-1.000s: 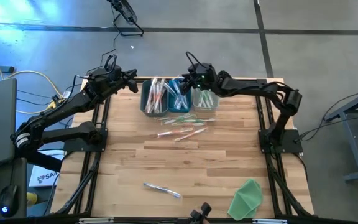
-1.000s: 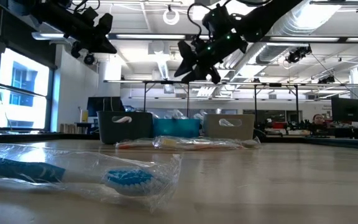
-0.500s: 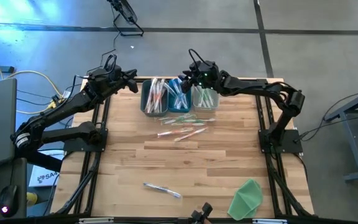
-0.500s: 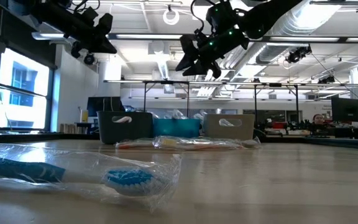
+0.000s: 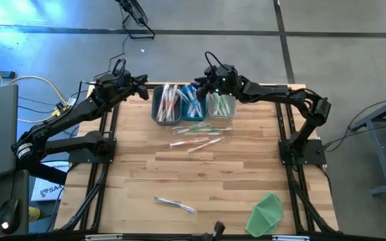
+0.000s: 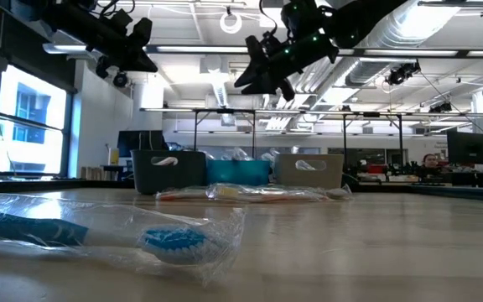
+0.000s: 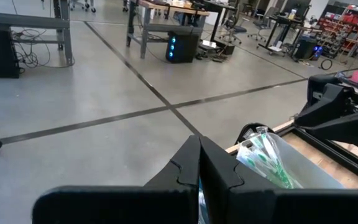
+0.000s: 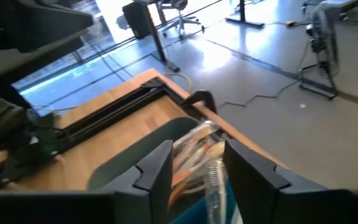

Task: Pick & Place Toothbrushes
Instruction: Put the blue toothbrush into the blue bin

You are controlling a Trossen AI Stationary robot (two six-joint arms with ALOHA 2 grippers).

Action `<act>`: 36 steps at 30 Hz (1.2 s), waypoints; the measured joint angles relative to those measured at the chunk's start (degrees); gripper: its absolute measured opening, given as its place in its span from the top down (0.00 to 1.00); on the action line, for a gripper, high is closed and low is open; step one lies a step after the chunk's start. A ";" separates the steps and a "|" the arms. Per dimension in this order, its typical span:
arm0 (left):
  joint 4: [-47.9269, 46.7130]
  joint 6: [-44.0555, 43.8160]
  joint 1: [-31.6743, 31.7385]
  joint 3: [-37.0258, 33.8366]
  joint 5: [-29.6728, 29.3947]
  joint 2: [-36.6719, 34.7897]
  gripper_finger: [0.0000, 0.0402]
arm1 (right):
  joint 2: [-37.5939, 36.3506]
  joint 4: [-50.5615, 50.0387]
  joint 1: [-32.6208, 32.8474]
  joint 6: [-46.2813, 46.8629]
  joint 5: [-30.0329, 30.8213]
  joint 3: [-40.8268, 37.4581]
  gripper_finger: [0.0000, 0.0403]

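Three bins stand in a row at the table's far edge: a dark grey one [image 5: 166, 105], a blue one [image 5: 193, 107] and a pale one [image 5: 221, 106], each holding wrapped toothbrushes [image 8: 197, 146]. More toothbrushes [image 5: 196, 137] lie loose on the wood in front of the bins. One wrapped blue toothbrush [image 6: 170, 242] lies near the front edge. My right gripper [image 5: 197, 86] hangs open high above the blue bin, with nothing between its fingers. My left gripper [image 5: 143, 86] is shut and empty, held high just left of the dark grey bin.
A folded green cloth [image 5: 267, 213] lies at the table's near right corner. The middle of the wooden table [image 5: 179, 171] is bare between the loose toothbrushes and the wrapped one [image 5: 175, 204].
My right gripper has risen a little above the bins and has tipped nearer to level.
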 joint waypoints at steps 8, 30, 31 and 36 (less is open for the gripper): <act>-0.04 -1.70 0.00 0.00 4.42 0.00 1.00 | 0.00 -0.02 2.54 4.27 -1.11 0.00 0.86; -12.21 -12.55 -0.02 -0.02 22.05 0.59 1.00 | -0.17 -4.47 19.21 2.50 10.75 0.09 1.00; -12.53 -13.71 -0.07 -0.02 23.66 0.59 1.00 | -0.52 -6.43 19.48 2.56 10.07 0.09 1.00; -13.35 -17.97 -4.88 -0.02 26.75 0.59 1.00 | -3.50 -16.13 21.87 4.20 7.90 0.09 1.00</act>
